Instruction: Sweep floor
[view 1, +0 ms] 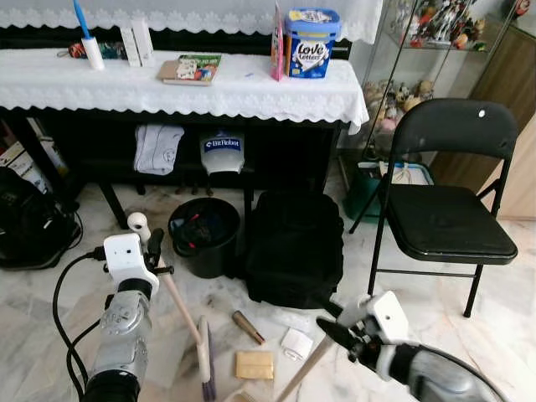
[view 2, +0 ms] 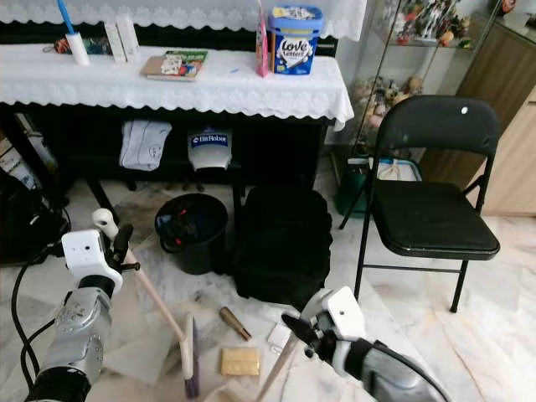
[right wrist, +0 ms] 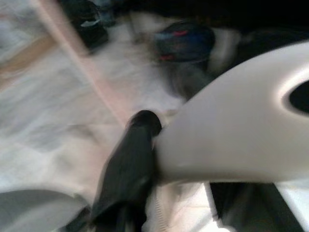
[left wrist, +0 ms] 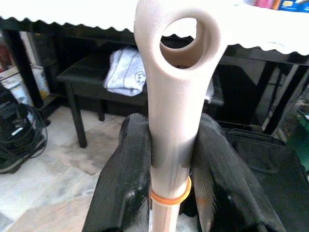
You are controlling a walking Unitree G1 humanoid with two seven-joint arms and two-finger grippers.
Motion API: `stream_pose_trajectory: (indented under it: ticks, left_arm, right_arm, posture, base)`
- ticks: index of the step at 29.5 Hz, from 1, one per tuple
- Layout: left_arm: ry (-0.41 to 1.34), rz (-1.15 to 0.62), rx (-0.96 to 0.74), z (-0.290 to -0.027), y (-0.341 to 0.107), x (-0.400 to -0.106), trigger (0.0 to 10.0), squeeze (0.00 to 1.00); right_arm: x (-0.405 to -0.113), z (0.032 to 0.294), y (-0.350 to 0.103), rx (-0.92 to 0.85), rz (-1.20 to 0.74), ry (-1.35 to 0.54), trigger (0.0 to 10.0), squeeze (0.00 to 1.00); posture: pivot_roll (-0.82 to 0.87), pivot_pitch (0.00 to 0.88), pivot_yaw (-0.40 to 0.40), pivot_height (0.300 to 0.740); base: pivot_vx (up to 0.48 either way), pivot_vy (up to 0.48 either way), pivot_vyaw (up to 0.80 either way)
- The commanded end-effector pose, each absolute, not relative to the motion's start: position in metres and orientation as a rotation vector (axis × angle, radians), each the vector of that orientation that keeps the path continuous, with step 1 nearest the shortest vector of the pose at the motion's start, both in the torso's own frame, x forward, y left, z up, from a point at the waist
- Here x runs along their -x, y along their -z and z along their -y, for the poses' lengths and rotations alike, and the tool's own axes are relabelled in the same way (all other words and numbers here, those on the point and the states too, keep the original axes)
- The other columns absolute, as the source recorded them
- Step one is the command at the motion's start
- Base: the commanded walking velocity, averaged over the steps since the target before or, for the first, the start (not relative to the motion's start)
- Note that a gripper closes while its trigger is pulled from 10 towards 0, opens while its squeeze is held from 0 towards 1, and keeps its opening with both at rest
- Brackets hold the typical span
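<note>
My left gripper (view 1: 154, 251) is shut on the top of a beige broom handle (view 1: 180, 306), just below its loop end (left wrist: 177, 43). The handle slants down to the broom head (view 1: 205, 362) with purple bristles on the marble floor. Just right of the head lie a brown cylinder (view 1: 248, 327), a crumpled white scrap (view 1: 296, 343) and a tan block (view 1: 254, 365). My right gripper (view 1: 329, 320) is low at the right, shut on a beige dustpan handle (right wrist: 227, 140) whose stick (view 1: 300, 370) runs down and left. The pan itself is mostly out of frame.
A black bin (view 1: 203, 234) and a black backpack (view 1: 295, 247) stand just behind the debris, under a table with a white lace cloth (view 1: 251, 96). A black folding chair (view 1: 452, 209) is at the right, a black bag with cables (view 1: 25, 226) at the left.
</note>
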State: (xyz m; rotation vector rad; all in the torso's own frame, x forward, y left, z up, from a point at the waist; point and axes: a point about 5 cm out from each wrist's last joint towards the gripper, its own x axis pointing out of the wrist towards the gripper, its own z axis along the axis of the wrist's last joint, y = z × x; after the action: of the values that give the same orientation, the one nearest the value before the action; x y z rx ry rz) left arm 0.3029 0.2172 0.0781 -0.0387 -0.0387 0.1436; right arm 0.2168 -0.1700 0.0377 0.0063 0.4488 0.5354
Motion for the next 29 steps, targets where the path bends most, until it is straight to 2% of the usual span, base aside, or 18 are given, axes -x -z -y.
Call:
stream_pose_trajectory:
  ticks: [1, 13, 29]
  left_arm:
    - [-0.134, 0.075, 0.015, -0.217, -0.086, -0.307, 10.0, 0.0]
    - [-0.132, 0.074, 0.016, -0.217, -0.085, -0.306, 10.0, 0.0]
    - [-0.13, 0.076, 0.02, -0.214, -0.086, -0.307, 10.0, 0.0]
  right_arm:
    - [-0.234, 0.185, -0.055, 0.06, -0.332, -0.389, 10.0, 0.0]
    - [-0.256, 0.204, -0.075, 0.081, -0.098, 0.067, 10.0, 0.0]
    - [-0.267, 0.207, -0.063, -0.018, -0.061, 0.28, 10.0, 0.0]
  posture:
    - [-0.03, 0.0, -0.002, 0.74]
    - [-0.02, 0.0, -0.005, 0.74]
    - [-0.03, 0.0, -0.001, 0.74]
  base:
    - [0.0, 0.0, 0.0]
    - [0.0, 0.0, 0.0]
    - [0.0, 0.0, 0.0]
